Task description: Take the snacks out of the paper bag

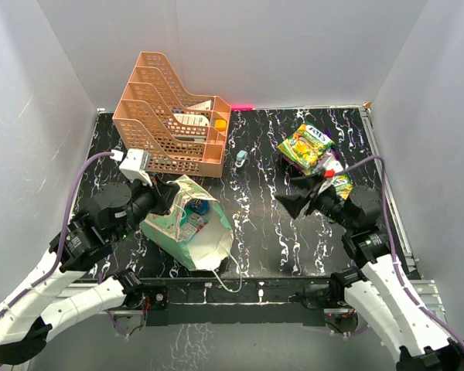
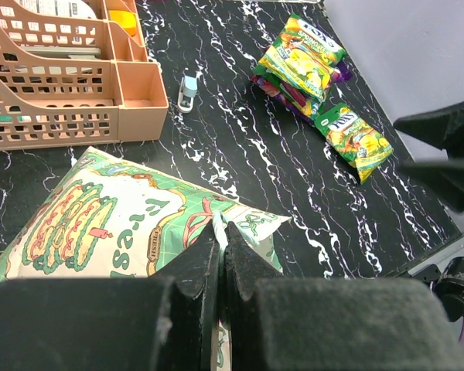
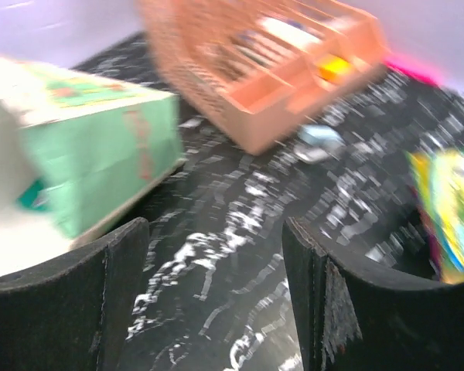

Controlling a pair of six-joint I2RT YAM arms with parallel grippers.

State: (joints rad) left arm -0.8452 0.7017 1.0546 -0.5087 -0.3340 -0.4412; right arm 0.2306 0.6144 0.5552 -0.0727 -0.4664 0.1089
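The mint-green paper bag (image 1: 187,226) lies on its side at the near left, mouth toward the right, with a teal packet (image 1: 195,219) showing inside. My left gripper (image 1: 167,196) is shut on the bag's upper edge; in the left wrist view its fingertips (image 2: 221,246) pinch a fold of the bag (image 2: 108,228). A pile of yellow-green snack packets (image 1: 308,147) lies at the far right, with one more packet (image 2: 354,140) beside it. My right gripper (image 1: 290,202) is open and empty above the black table, between the bag (image 3: 77,147) and the snack pile (image 3: 448,212).
An orange lattice tray rack (image 1: 174,116) stands at the far left, close behind the bag. A small pale blue-white object (image 1: 240,158) lies just right of the rack. Grey walls close in the table on three sides.
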